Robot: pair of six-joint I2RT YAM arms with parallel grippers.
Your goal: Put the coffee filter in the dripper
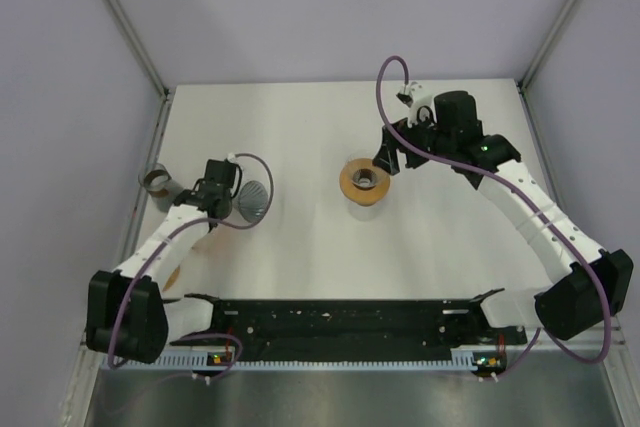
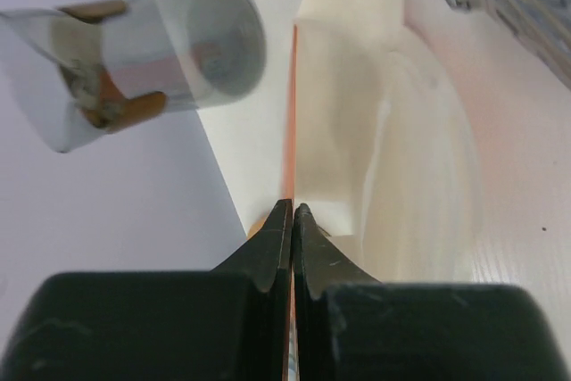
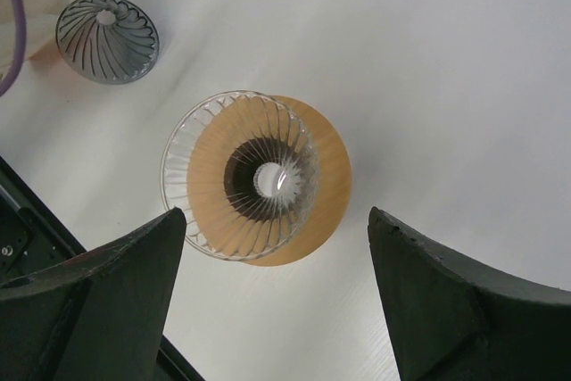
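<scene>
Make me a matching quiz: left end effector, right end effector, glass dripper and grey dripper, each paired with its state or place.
1 left end effector
2 right end effector
3 glass dripper
4 grey dripper

A open
B has a wooden ring
C shut on the filter
D by the left end effector

Pairs: 1-C, 2-A, 3-B, 4-D

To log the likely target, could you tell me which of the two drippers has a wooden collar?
The clear ribbed dripper below the open right gripper: it sits in a tan wooden collar, while the grey dripper has none.
</scene>
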